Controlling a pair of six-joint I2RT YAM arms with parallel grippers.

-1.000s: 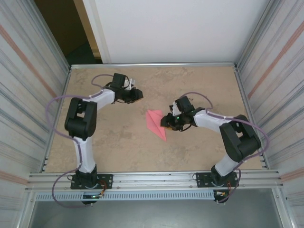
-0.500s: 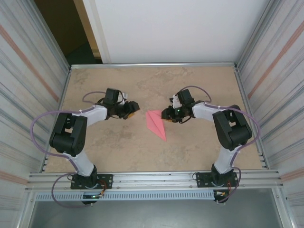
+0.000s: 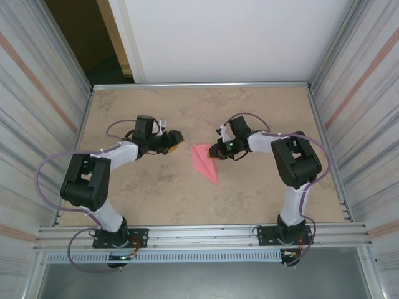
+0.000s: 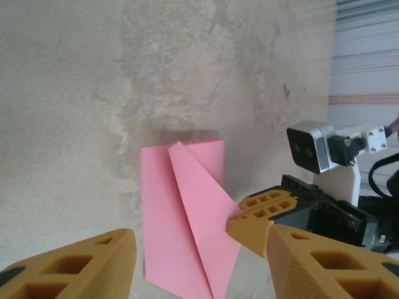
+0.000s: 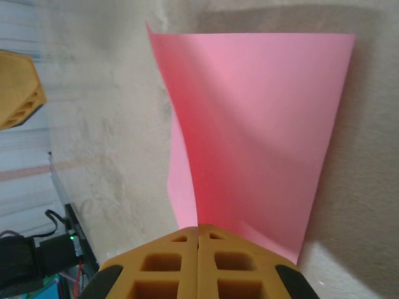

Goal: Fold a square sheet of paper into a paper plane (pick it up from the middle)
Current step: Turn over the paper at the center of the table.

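Right hand clamps the folded paper, its near edge hidden behind the fingers; left hand spread apart.

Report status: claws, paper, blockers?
Left claw open, off the paper. Right claw shut on the paper's edge. Paper partly folded, one flap raised, lying on the table. Nothing between the claws but the paper.
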